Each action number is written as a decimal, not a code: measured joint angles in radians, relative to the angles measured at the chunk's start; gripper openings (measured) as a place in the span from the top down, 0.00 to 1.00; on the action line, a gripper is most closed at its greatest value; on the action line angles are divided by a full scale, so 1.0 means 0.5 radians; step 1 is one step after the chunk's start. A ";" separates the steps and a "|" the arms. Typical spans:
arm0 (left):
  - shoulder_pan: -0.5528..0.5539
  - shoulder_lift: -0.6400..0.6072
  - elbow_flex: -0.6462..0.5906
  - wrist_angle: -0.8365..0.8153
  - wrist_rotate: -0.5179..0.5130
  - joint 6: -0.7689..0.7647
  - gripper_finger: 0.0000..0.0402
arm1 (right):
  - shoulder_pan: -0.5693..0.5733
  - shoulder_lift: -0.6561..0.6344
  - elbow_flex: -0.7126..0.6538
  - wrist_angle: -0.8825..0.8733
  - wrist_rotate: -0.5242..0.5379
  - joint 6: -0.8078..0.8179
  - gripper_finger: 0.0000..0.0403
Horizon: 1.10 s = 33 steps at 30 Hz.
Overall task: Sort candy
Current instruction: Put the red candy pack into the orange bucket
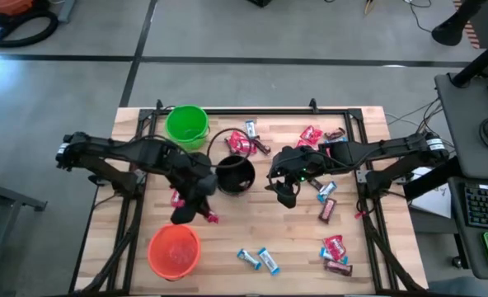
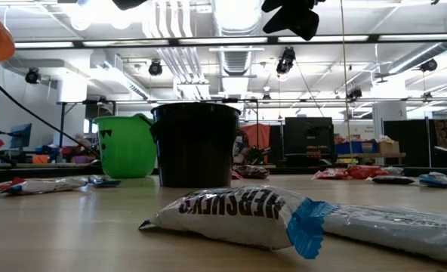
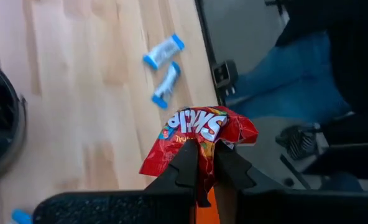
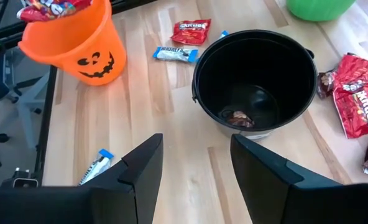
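Both robot arms are dark, almost black, made of long thin parts joined by chunky round joints. The left arm (image 1: 120,153) has a pale band at its far end, and so does the right arm (image 1: 392,148), with thin black cables along them. Each gripper has two flat, dark, wedge-shaped fingers (image 4: 143,171).

The left gripper holds a red Skittles pack above the table (image 1: 252,223) between black bucket (image 1: 235,175) and orange bucket (image 1: 175,251).
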 joint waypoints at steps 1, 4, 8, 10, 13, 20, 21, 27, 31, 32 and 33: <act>-0.012 -0.003 0.000 -0.036 0.001 -0.016 1.00 | 0.000 0.000 0.000 0.000 0.000 0.000 0.55; -0.051 -0.024 0.000 -0.116 0.001 -0.071 1.00 | 0.000 -0.001 0.000 -0.001 0.000 0.001 0.55; -0.112 -0.052 0.000 -0.177 0.015 -0.178 1.00 | 0.000 -0.001 0.000 -0.001 0.000 0.000 0.55; -0.150 -0.069 0.000 -0.192 0.034 -0.242 1.00 | 0.000 -0.001 -0.001 -0.001 0.000 0.000 0.55; -0.224 -0.096 0.000 -0.239 0.053 -0.347 1.00 | 0.000 -0.001 -0.001 -0.001 0.000 0.000 0.55; -0.375 -0.159 0.000 -0.310 0.054 -0.592 1.00 | 0.000 -0.001 -0.001 -0.003 0.000 0.000 0.55; -0.392 -0.165 0.000 -0.309 0.054 -0.630 1.00 | 0.000 -0.001 -0.001 -0.003 0.000 0.000 0.55; -0.518 -0.197 0.000 -0.348 0.054 -0.831 1.00 | 0.000 -0.001 -0.001 -0.003 0.000 0.000 0.55; -0.601 -0.197 0.000 -0.392 0.068 -0.927 1.00 | 0.000 -0.001 -0.001 -0.004 0.000 0.000 0.55; -0.620 -0.197 0.000 -0.403 0.069 -0.952 1.00 | 0.000 -0.001 -0.001 -0.004 0.000 0.000 0.55; -0.637 -0.197 0.000 -0.415 0.069 -0.972 1.00 | 0.000 -0.001 -0.001 -0.004 0.000 0.000 0.55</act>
